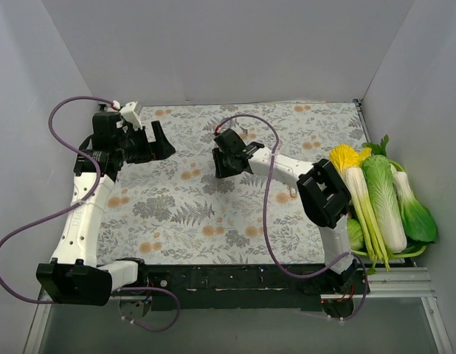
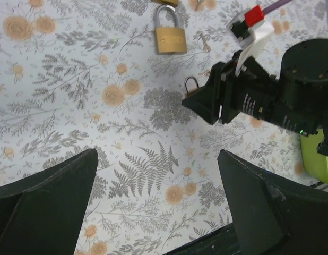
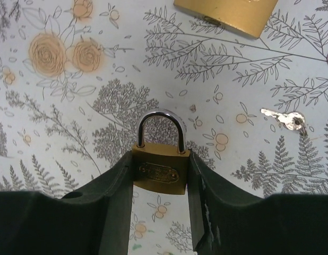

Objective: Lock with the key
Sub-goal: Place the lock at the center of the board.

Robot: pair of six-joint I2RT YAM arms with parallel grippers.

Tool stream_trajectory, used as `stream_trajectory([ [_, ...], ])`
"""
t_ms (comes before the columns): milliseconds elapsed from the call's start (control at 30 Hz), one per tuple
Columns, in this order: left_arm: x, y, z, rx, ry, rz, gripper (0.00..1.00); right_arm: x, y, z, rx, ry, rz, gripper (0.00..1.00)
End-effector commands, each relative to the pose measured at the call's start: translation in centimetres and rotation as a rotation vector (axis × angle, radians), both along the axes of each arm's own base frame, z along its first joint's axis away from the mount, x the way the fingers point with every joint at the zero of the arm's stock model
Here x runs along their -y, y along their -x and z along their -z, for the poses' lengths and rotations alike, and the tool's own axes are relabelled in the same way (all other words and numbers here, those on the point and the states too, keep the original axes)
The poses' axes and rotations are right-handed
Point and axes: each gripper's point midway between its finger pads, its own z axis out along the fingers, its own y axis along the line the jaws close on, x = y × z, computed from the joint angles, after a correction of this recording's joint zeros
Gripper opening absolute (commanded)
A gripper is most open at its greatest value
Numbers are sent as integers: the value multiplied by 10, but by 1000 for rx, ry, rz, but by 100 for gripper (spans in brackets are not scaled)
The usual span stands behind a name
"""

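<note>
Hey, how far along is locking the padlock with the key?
Early. Done: the right gripper holds the small brass padlock by its body. In hand: moving it. Remaining: the key lies untouched on the cloth; the open left gripper probably has to fetch, insert and turn it.

Plain pale walls (image 1: pixel 228 44) close in on the left, back and right, softly and evenly lit. The table (image 1: pixel 176 221) fills the middle of the frame under a grey fern-and-orange-blossom cloth (image 1: pixel 309 122). An aluminium rail (image 1: pixel 401 282) runs along its lower right edge.
</note>
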Motion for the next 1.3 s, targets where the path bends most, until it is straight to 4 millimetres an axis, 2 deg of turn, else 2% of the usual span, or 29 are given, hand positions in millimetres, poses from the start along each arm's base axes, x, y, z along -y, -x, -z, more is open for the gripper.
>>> stream_trajectory([
  [0,-15,25,5,-6,-47,-58,98,-13,-32,-16,39,-68,133,1],
  [267,-15,31,7,-5,-44,-56,98,-13,-43,16,-6,-41,180,1],
  [500,-15,34,12,-9,-42,-56,98,-17,-45,28,-25,-40,191,2],
  [600,-15,34,10,-2,-43,-57,98,-17,-46,33,-28,-37,205,13],
  [700,-16,35,11,-1,-47,-56,98,-16,-46,37,-40,-33,223,18],
  [733,-15,35,11,-1,-45,-55,98,-16,-45,37,-45,-31,224,25],
  [800,-15,35,11,-1,-45,-53,98,-15,-44,38,-50,-31,233,31],
  [900,-14,36,11,0,-38,-47,98,-14,-43,36,-50,-31,238,50],
  [933,-14,36,10,1,-37,-47,98,-12,-44,35,-50,-29,243,64],
  [1033,-11,36,10,-2,-21,-40,98,-8,-44,29,-35,-22,247,80],
  [1133,-7,35,7,7,-4,-27,98,-6,-45,21,-23,-29,242,82],
  [1233,-5,32,1,25,7,-20,98,-11,-47,-4,29,-59,166,84],
  [1267,-3,31,-1,30,14,-13,98,-11,-49,-23,63,-78,149,84],
])
